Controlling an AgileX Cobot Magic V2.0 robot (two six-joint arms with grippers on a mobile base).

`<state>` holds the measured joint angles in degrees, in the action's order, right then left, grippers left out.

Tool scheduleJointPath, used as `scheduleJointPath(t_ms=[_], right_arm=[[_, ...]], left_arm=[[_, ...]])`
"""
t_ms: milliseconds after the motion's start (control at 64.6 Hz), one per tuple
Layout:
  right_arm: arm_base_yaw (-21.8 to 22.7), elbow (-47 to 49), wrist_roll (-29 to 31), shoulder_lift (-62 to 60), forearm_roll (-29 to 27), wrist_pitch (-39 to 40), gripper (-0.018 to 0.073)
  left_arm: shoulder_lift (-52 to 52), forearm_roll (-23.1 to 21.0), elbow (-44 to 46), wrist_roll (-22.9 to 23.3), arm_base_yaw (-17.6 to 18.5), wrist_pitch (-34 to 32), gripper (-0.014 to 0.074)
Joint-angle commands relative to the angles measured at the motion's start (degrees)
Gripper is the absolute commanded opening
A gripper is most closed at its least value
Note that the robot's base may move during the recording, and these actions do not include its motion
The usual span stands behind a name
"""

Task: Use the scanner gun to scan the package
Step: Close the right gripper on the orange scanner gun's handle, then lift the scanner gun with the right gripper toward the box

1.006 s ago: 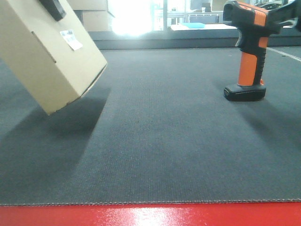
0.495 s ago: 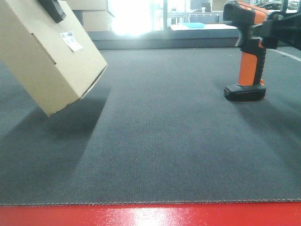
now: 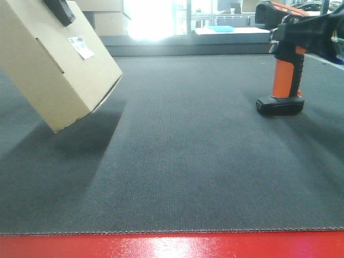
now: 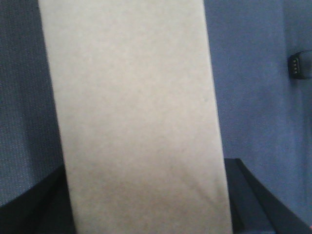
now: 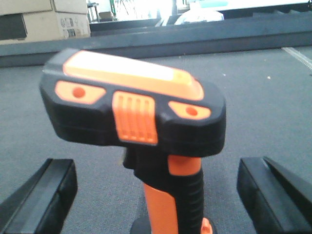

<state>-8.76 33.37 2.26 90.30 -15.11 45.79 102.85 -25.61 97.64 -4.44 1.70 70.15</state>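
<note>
Meanwhile, grey mat (image 3: 183, 156) stretches between tilted package (image 3: 56, 70) and upright scanner gun (image 3: 284, 75).

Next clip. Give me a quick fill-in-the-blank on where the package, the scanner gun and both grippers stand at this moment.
1. The package hangs tilted above the mat, clamped by the ___ gripper.
2. The scanner gun stands upright on the mat; its handle is ___.
3. The right gripper has its fingers either side of the scanner gun's handle without touching it, so it is ___.
Missing words: left; orange; open.
</note>
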Motion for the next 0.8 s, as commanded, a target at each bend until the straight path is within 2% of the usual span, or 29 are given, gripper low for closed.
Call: scheduleJointPath(t_ms=[0,201,418,789], right_arm=[[0.0,1.0,0.2,1.2,-0.7,1.3,0.0561],[0.0,3.8,0.2,4.4,-0.7,1.3,0.0561],[0.1,5.5,0.2,6.2,-3.8,1.3,0.0561],[0.1,8.7,0.2,9.0,-3.8,1.1,0.0561]], left_arm=[[-0.9,-1.3,-0.1,0.0,0.2,-0.2,-0.0111],[-0.9,-1.3,-0.1,0.0,0.2,-0.2,-0.0111],[-0.9,-1.3,-0.1,0.0,0.2,-0.2,-0.0111],[-0.9,-1.1,0.0,0.0,0.2,-0.2,-0.0111]])
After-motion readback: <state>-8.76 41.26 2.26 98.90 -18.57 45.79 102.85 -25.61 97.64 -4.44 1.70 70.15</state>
